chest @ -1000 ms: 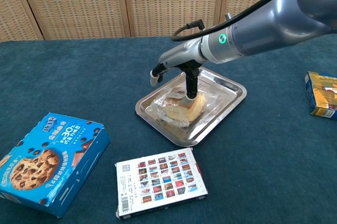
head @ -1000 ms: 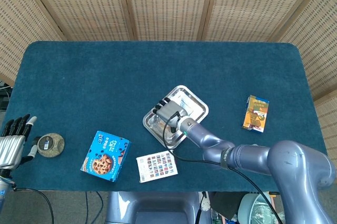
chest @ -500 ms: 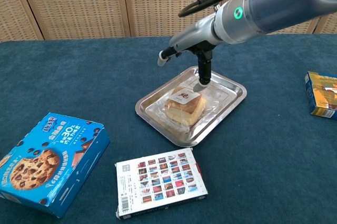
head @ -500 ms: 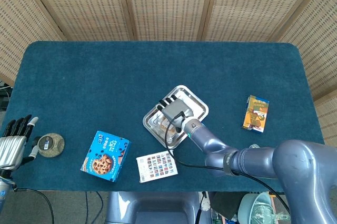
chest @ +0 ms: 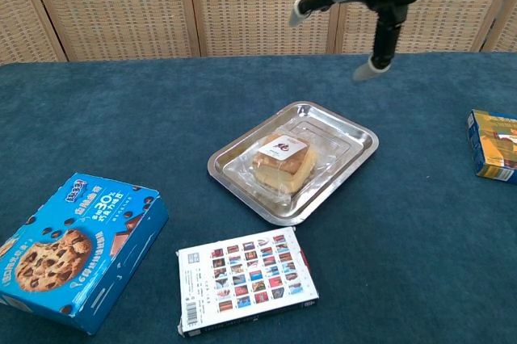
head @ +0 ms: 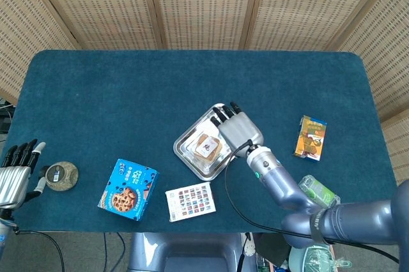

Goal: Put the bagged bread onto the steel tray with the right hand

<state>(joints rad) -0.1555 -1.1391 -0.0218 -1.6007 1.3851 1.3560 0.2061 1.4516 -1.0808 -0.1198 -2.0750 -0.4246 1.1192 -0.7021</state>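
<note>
**Bread on tray, right hand clear above**

Right hand (head: 239, 131) raised over the far side of the steel tray (chest: 352, 132), fingers (chest: 364, 70) spread, holding nothing. Bagged bread (chest: 280, 161) flat inside the tray, label up. Left hand (head: 16, 173) at the table's near-left edge, fingers extended and empty, just beside a round tin (head: 61, 175). Nearby: blue cookie box (chest: 71, 247), card pack (chest: 245, 278).

blue cookie box (chest: 74, 249), card pack (chest: 246, 279), orange carton (chest: 493, 144), round tin (head: 61, 175).
</note>
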